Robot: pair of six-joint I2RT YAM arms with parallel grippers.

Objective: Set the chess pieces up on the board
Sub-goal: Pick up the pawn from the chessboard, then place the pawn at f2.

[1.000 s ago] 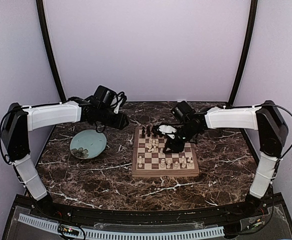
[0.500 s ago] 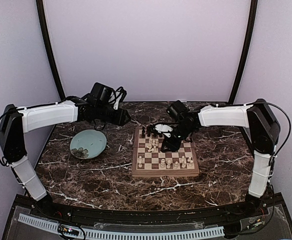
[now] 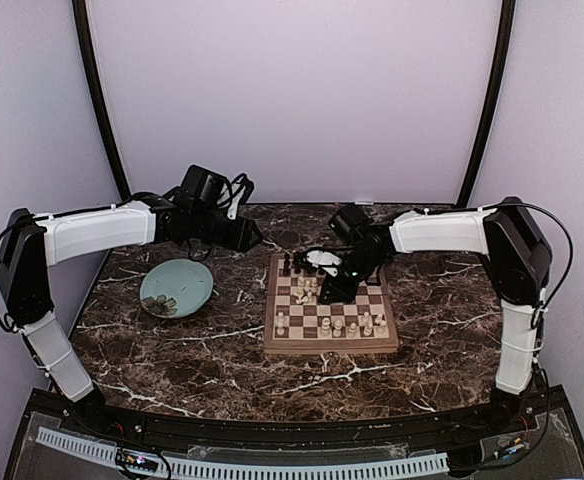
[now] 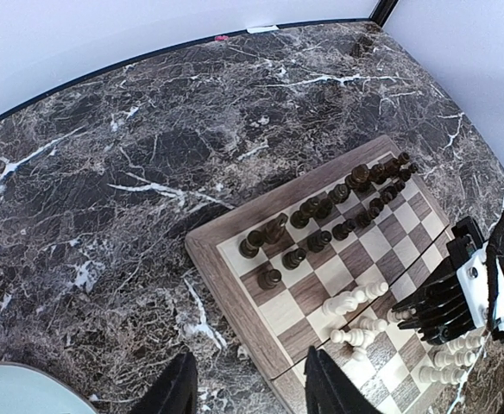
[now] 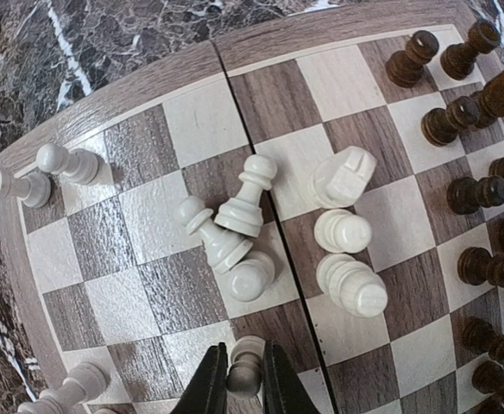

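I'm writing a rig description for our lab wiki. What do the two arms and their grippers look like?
Both the left arm and right arm have white shells between bulky black joints. Black cables loop at the left wrist. The left gripper and right gripper have black fingers; the right one's body is ribbed black with a white panel.

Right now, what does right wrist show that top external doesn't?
Right wrist only: the right end effector closed on a cream piece, and several toppled cream pieces clustered mid-board. Top external only: the teal plate left of the board, and the left arm. Both: the board and the dark pieces lined up along its far side.
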